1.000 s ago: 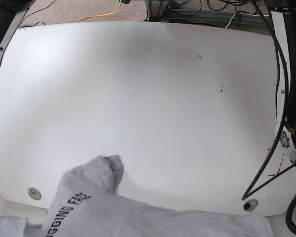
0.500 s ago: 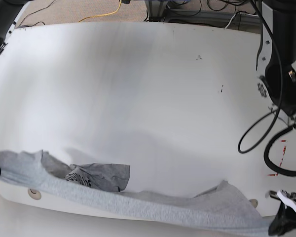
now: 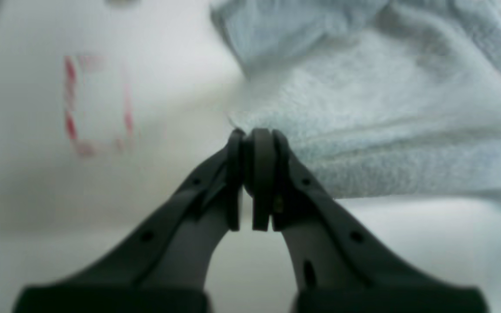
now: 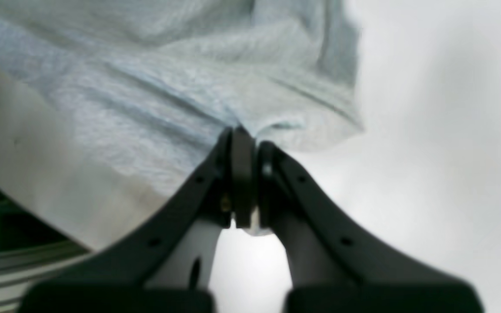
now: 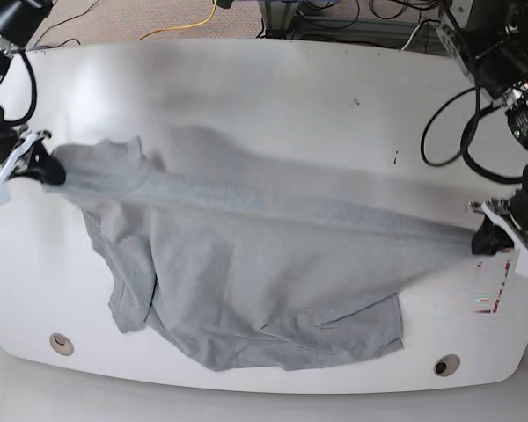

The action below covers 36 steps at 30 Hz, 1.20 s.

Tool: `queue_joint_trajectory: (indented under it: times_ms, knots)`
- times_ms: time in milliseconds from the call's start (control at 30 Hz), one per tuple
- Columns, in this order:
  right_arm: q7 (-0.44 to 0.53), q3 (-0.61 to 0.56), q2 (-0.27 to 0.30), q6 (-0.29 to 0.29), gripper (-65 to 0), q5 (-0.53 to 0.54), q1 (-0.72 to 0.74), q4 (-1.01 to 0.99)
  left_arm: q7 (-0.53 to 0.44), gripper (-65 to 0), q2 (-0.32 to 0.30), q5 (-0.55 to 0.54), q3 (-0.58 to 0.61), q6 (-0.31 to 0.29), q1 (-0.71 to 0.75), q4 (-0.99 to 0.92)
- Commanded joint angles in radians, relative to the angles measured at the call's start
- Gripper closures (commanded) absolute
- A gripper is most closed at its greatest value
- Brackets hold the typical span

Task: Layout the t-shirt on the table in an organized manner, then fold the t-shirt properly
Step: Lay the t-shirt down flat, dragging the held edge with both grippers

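Both arms are black, with white parts near the wrists. The left gripper (image 3: 257, 139) has two matte black fingers (image 3: 320, 226) that are wide at the base and narrow at the tip, with small round holes along them. The right gripper (image 4: 244, 137) has the same shape and colour. Loose black cables (image 5: 449, 123) hang in loops from the left arm, and one black cable (image 5: 22, 79) curves along the right arm.

White glossy table (image 5: 273, 79), curved edges. Grey t-shirt (image 5: 246, 281) spread across middle, crumpled. Two round grommets (image 5: 62, 343) near front edge; red tape rectangle (image 5: 488, 294) on right side.
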Motion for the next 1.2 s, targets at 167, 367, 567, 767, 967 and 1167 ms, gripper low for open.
queue_joint_trajectory:
  times_ms: [167,367,567,767,967,1167]
  knots:
    - [0.023,0.021,-0.124,-0.001,0.0,0.002,-0.203,0.132,-0.032,-0.4,-0.043,-0.036,-0.107,0.000,0.291,0.018]
    - [0.023,0.023,-0.167,-0.001,0.0,0.000,-0.313,0.142,-0.032,-0.4,-0.049,-0.033,-0.181,0.000,0.452,0.018]
    - [0.037,0.017,-0.171,-0.001,0.0,0.000,-0.390,0.139,-0.032,-0.4,-0.086,-0.032,-0.201,0.006,0.561,0.017]
    - [0.037,0.020,-0.171,-0.001,0.0,0.000,-0.407,0.139,-0.032,-0.4,-0.103,-0.030,-0.250,0.006,0.626,0.017]
    - [0.037,0.021,-0.171,-0.001,0.0,0.000,-0.396,0.141,-0.032,-0.4,-0.104,-0.032,-0.284,0.005,0.621,0.017]
    - [0.033,0.017,-0.171,-0.001,0.0,0.002,-0.361,0.141,-0.032,-0.4,-0.104,-0.030,-0.270,0.006,0.572,0.017]
